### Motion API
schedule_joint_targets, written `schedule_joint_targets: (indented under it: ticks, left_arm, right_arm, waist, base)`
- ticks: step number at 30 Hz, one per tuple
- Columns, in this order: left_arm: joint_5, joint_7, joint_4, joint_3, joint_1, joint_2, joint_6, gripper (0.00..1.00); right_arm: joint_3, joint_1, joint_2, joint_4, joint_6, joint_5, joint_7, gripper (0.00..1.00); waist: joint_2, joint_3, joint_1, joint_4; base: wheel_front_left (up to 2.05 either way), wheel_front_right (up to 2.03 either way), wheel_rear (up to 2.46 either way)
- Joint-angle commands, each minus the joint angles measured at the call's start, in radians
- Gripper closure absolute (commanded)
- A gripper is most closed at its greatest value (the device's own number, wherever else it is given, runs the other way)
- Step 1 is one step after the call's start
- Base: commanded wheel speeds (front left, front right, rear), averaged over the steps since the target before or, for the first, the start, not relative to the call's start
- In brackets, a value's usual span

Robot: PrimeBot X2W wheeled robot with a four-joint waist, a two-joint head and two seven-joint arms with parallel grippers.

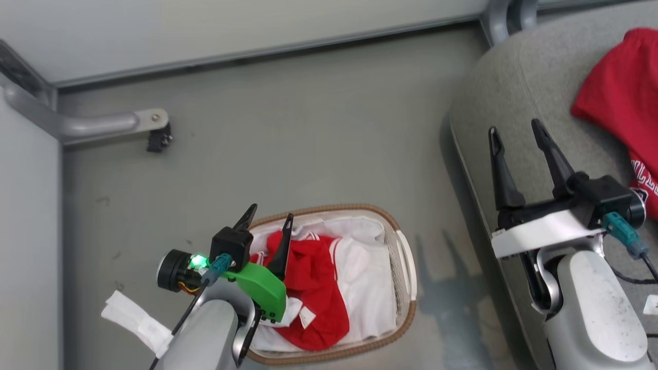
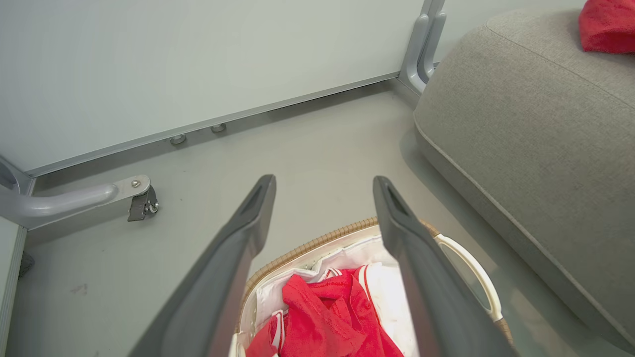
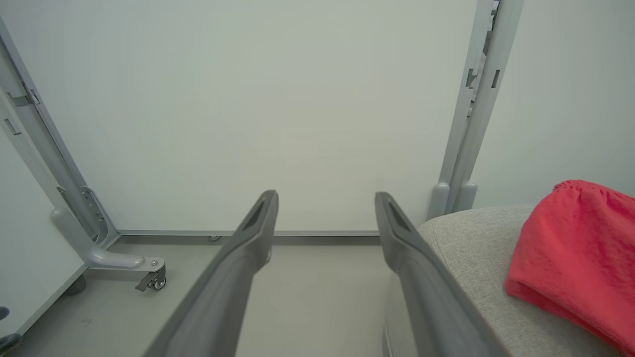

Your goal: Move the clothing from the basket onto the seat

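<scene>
Grey floor [image 1: 308,154] w/ basket [image 1: 409,267] & sofa [image 1: 524,87]; red garment [image 1: 622,97] on sofa.

Red clothing [image 1: 313,277] with white stripes, white basket [image 1: 406,257] with brown woven rim, grey seat [image 1: 524,87].

Bright, even light, faint shadows on the floor [image 1: 308,169]; left pincer [image 2: 323,181] blurred up close.

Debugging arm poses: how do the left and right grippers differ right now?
The left gripper hangs above the basket and its red clothing; the right gripper is at the sofa edge. The left gripper has a green mount; the right gripper has a white mount. Both are open and empty.
</scene>
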State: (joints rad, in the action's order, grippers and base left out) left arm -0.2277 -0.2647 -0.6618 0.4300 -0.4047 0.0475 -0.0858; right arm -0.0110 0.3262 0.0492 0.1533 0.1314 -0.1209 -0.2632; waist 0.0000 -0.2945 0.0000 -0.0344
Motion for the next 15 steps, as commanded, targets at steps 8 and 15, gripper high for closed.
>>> schedule_joint_targets:
  ticks: [8, 15]
  left_arm:
    - [0.047, 0.003, -0.286, 0.046, -0.147, 0.007, 0.002, 0.0]
    - [0.076, 0.035, -0.494, 0.07, -0.235, 0.027, 0.03, 0.0]
  right_arm:
    - [-0.017, 0.085, 0.002, -0.03, -0.001, -0.048, -0.002, 0.0]
    - [-0.044, 0.112, 0.002, -0.036, -0.001, -0.093, -0.002, 0.0]
  waist:
    - [0.0, -0.279, 0.0, -0.17]
    - [0.0, -0.365, 0.0, -0.231]
  base:
    - [0.0, 0.0, 0.0]
    - [0.0, 0.0, 0.0]
